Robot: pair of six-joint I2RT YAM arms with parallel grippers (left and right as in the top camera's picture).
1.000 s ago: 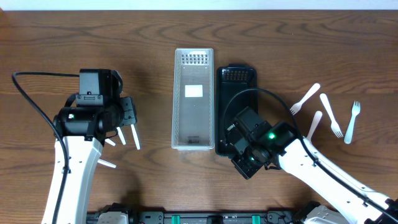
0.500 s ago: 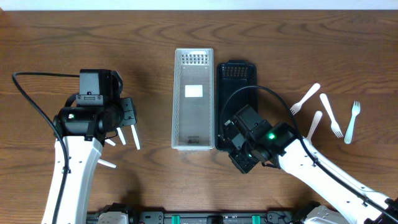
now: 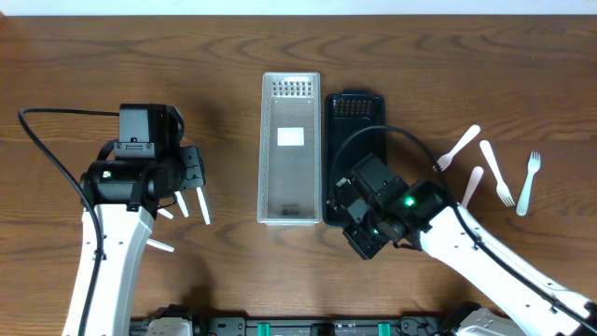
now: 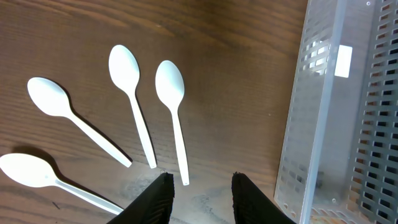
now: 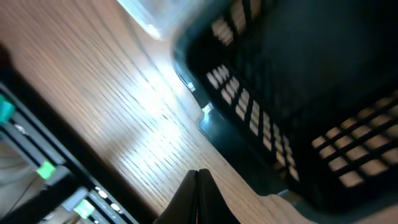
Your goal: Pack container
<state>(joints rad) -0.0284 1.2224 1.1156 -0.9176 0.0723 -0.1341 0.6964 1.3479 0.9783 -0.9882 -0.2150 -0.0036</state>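
The table [image 3: 448, 56] is dark brown wood with a strong grain. It shines where light falls near the front edge in the right wrist view. A pale strip runs beyond its far edge. A black rail [image 3: 280, 328] with green fittings lies along the near edge.

The clear perforated container [image 3: 289, 191] stands lengthwise at the middle of the table. On its floor lies a white rectangular label [image 3: 291, 137]; whether it carries any writing cannot be told. The black basket [image 3: 356, 117], slotted in the same way, lies just beside it on the robot's right, long side against long side.

Four white plastic spoons [image 4: 169, 84] lie fanned out on the wood to the left of the container, bowls pointing away from the robot. White plastic forks [image 3: 528, 182] lie scattered far to the right, well apart from the basket.

The left gripper [image 4: 199, 186] hangs over the handle ends of the spoons, its fingers spread apart and holding nothing. The right gripper [image 5: 198, 190] sits low at the near end of the basket. Its fingers are pressed together into one dark wedge, with nothing visible between them. That view is blurred.
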